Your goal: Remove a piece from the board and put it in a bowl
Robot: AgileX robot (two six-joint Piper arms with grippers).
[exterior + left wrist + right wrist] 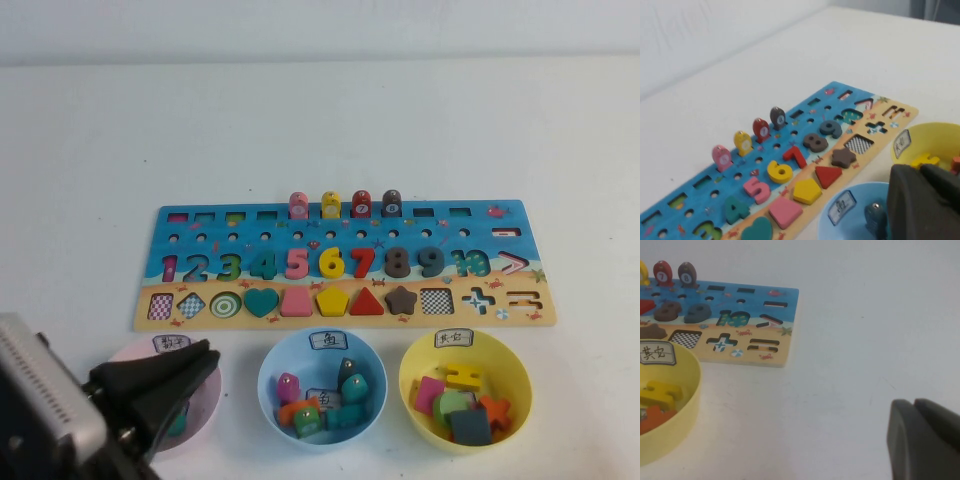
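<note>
The teal piece [354, 388] already lies in the pink bowl. The left gripper [165, 385], pinched together and empty, hovers over the pink bowl [212, 398]; the right gripper [925, 440], likewise closed, idles over bare desk [850, 390].

A big white table [330, 120] is seen, smooth and plain. It is spread wide on every side. At its far edge a pale white wall [320, 28] is seen. Soft, even light is cast over everything, and only faint shadows are made on the table.
</note>
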